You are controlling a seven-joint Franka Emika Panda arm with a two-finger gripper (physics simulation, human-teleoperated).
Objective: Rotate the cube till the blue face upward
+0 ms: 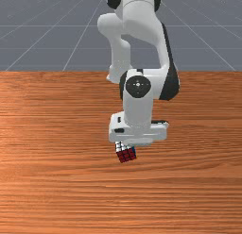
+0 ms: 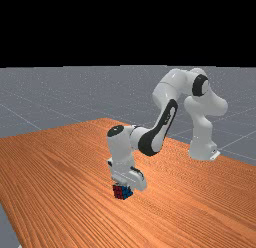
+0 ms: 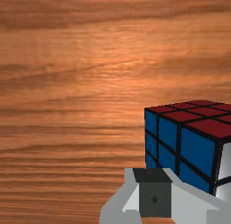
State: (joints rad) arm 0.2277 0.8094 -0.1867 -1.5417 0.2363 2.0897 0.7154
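Cube and gripper at the turning stage, read from the front view's left to its right. The cube (image 1: pixel 126 153) rests on the table (image 1: pixel 56 181), at the near edge of the hand and slightly to its left. Its white face (image 1: pixel 119 146) appears uppermost, its red face (image 1: pixel 126 155) is directed toward the viewer, and its blue face (image 3: pixel 196 146) is a side face, directed toward the front view's right. Next comes the gripper (image 3: pixel 154 192), close beside the cube on the blue side, overlapping part of that face in the wrist view; whether it stands wide or narrow, or touches the cube, cannot be told. The arm (image 1: pixel 138 103) reaches down above it. The governing relation is thus gripper to blue face: a quarter roll away from the gripper, toward the front view's left, would bring blue upward. Pushing low might merely slide the cube. The required turn remains to be made.
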